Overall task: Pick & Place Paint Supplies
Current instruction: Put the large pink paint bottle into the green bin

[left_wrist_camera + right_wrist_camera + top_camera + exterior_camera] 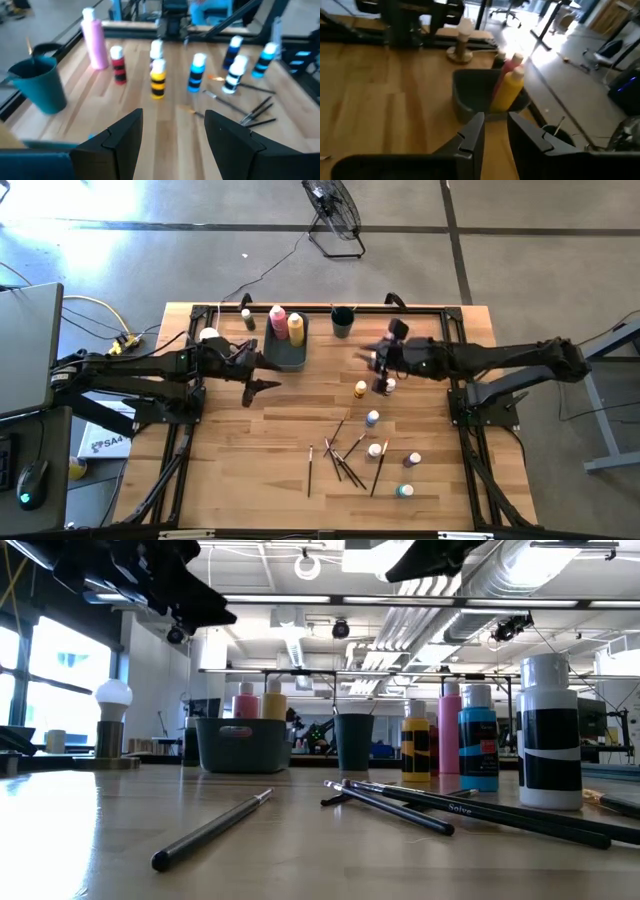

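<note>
- Right jaws (494, 131) narrowed, grasping nothing visible; left jaws (172, 131) released, empty.
- Lower squarely over a small bottle (389, 386) before clenching.
- Carry toward grey bin (285, 356).

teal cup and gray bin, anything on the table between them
Nothing: bare wood between the gray bin and the teal cup, seen in the high view.

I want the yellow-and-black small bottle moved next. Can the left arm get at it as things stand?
Probably yes. The left end effector is open and empty, facing the small yellow-and-black bottle across bare wood. The red bottle and blue bottle stand beside it with gaps, not in front.
</note>
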Tool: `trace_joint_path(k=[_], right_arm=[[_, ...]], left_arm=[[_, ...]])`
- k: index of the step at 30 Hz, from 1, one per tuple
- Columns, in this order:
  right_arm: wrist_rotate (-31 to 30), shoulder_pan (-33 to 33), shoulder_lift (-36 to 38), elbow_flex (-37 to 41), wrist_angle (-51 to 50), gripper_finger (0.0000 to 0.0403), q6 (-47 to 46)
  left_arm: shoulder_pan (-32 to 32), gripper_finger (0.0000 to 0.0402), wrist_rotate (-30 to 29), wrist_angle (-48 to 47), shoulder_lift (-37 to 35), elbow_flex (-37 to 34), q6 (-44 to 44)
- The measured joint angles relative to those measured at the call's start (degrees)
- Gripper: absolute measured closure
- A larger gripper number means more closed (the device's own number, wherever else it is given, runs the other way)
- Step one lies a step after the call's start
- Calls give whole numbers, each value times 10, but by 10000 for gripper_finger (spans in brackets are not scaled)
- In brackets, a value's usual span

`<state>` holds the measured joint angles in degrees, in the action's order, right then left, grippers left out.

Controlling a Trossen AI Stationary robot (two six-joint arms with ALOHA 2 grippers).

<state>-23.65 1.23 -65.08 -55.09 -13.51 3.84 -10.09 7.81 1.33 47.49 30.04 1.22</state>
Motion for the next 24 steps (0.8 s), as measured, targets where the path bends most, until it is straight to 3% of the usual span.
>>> trace_joint_path(k=[8, 15, 20, 24], right_arm=[[-3, 60, 0, 0, -47, 362, -62], [-103, 86, 0, 0, -63, 386, -69], [-116, 85, 0, 0, -65, 393, -67], [-169, 77, 0, 0, -96, 394, -57]], left_arm=[[0, 190, -8, -3, 34, 0, 0], [0, 190, -8, -2, 49, 0, 0], [0, 190, -9, 3, 49, 0, 0], [0, 190, -15, 14, 49, 0, 24]])
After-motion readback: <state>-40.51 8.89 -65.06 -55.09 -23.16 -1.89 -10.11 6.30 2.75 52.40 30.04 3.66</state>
